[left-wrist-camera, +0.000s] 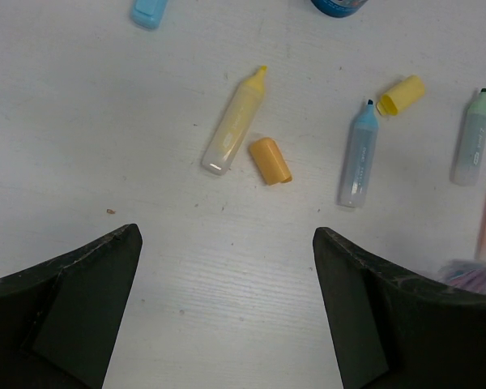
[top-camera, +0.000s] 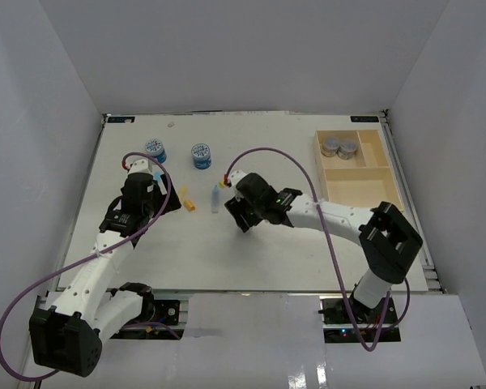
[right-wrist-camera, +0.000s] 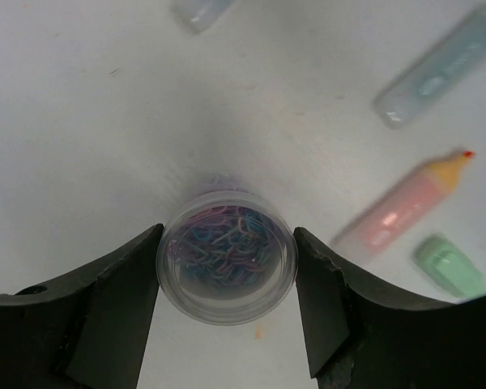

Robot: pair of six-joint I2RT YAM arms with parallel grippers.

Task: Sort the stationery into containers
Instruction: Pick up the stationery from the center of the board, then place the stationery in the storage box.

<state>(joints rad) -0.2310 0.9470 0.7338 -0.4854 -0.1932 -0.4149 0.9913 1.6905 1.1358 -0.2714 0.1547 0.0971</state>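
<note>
The right end effector (right-wrist-camera: 227,267) sits with its fingers against both sides of a clear round tub of coloured paper clips (right-wrist-camera: 226,256) held above the tabletop (right-wrist-camera: 105,121), mid-surface. The left end effector (left-wrist-camera: 227,308) gapes wide and empty; a yellow marker (left-wrist-camera: 233,123) lies at its 12 o'clock. The wooden tray (top-camera: 378,170) lies at 2 o'clock.

Two round tubs apparently in tray (top-camera: 385,172) corner compartment
</note>
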